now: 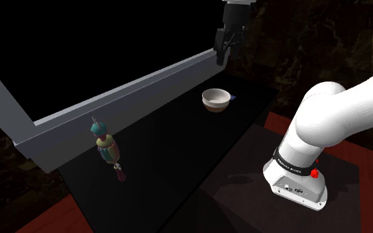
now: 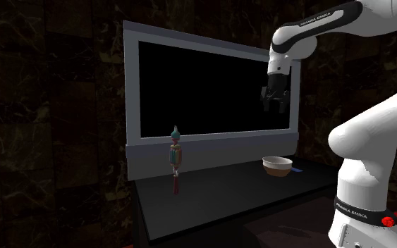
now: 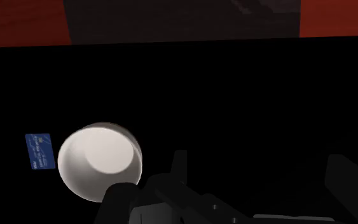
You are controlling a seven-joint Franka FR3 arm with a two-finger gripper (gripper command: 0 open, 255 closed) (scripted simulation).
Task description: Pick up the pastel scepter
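Showing 1 scepter [image 1: 107, 149], 1 bowl [image 1: 216, 99], 1 blue card [image 3: 40, 151], fingers [image 3: 179, 167] apart

Blue card [image 1: 233, 98] mostly behind bowl [image 1: 216, 99], arm [image 1: 340, 112] cut by shoulder view's top edge, scepter [image 1: 106, 149] markings indistinct

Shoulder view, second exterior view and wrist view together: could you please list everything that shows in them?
scepter: one, pastel teal, yellow and red, on the table by the frame, far from the bowl
bowl: one, white inside with a brown base, on the table
card: one, blue, on the table beside the bowl
table: one, black, under all three
frame: one, grey, along the table's far edge, around a black area
floor: red-brown, beside the table
arm: one, white with dark joints
jaws: one black pair, open, raised above the table near the bowl, holding nothing
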